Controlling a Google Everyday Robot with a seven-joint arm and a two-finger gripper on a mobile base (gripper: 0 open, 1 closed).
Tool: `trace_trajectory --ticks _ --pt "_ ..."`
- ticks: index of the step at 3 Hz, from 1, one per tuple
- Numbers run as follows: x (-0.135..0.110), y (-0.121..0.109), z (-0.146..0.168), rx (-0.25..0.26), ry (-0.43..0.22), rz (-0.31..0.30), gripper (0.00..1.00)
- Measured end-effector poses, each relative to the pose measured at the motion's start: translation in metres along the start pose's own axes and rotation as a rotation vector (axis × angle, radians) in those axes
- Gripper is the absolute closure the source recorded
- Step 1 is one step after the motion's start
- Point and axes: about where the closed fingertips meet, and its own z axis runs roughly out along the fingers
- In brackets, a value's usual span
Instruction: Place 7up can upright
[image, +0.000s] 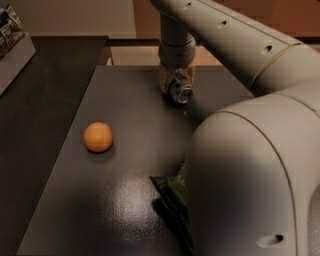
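Note:
The 7up can (182, 92) is silvery with a shiny metal end turned toward the camera. It lies tilted at the far side of the dark table (127, 105). My gripper (175, 84) comes down from above at the far middle of the table. Its yellowish fingers (165, 80) are at the can's sides, still closing on it. Most of the can's body is hidden between the fingers.
An orange ball (98, 136) rests on the table's left part. A dark green bag (172, 200) lies near the front, partly behind my arm's big pale housing (250, 180). A second dark counter (45, 95) with a pale box (12, 47) stands at the left.

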Motion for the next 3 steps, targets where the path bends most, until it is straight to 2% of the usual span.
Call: trace_trajectory --ticks 1,2,3 --pt "-0.002 0.005 -0.020 -0.027 -0.061 -0.046 0.88" --pt "0.002 0.012 -0.045 -0.092 -0.183 -0.140 1.00" --pt "0.001 0.021 -0.069 -0.175 -0.363 -0.246 1.00"
